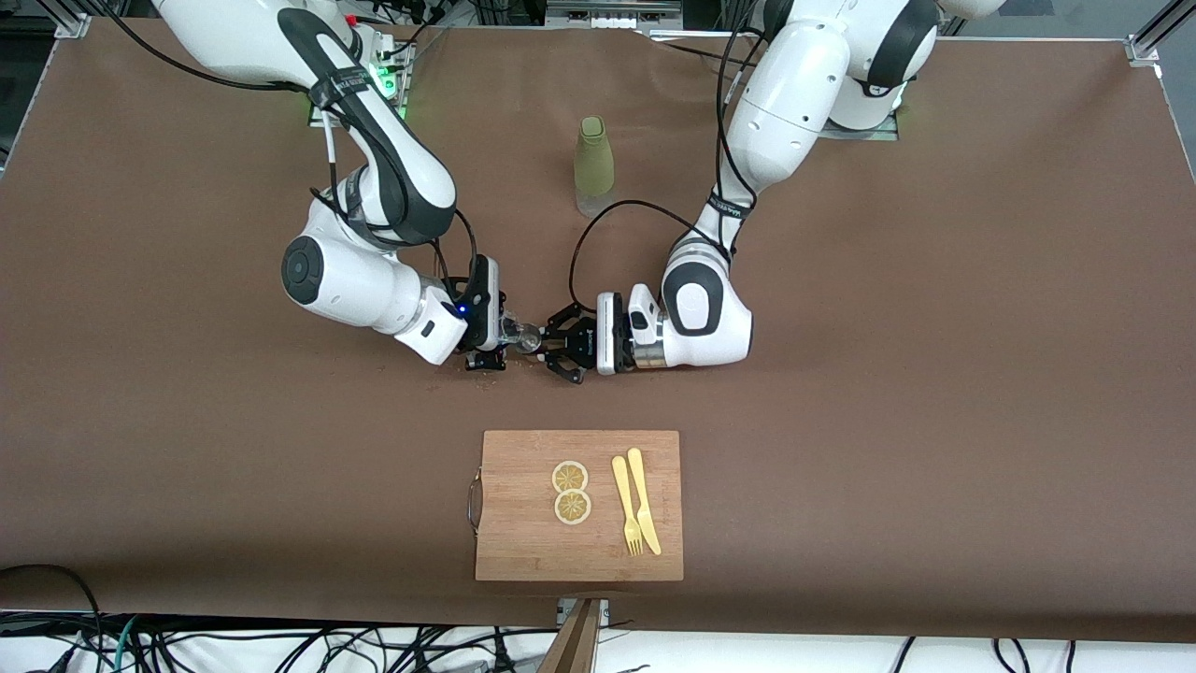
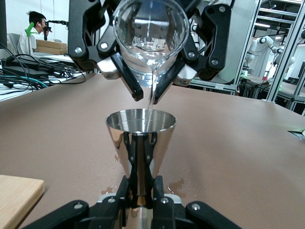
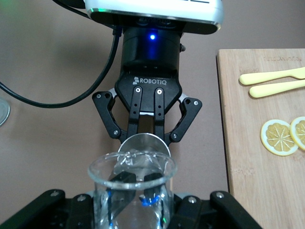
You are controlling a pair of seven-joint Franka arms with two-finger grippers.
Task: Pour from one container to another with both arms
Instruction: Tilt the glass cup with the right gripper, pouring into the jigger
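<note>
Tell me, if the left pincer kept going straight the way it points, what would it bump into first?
Probably the right pincer, which faces it holding the tilted clear glass over the silver cup that the left pincer grips. Depth is hard to judge.

glass (image 2: 150,36) tilted over cup (image 2: 139,143), mid-counter (image 1: 888,374); bottle (image 1: 594,159) farther from front camera, board (image 1: 523,542) with lemon slices (image 1: 571,492), fork (image 1: 625,505), knife (image 1: 645,500) nearer.

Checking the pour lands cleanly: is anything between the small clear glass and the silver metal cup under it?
Nothing visible. The tilted small clear glass hangs right above the tapering silver metal cup, and a thin stream falls straight into its open rim.
</note>
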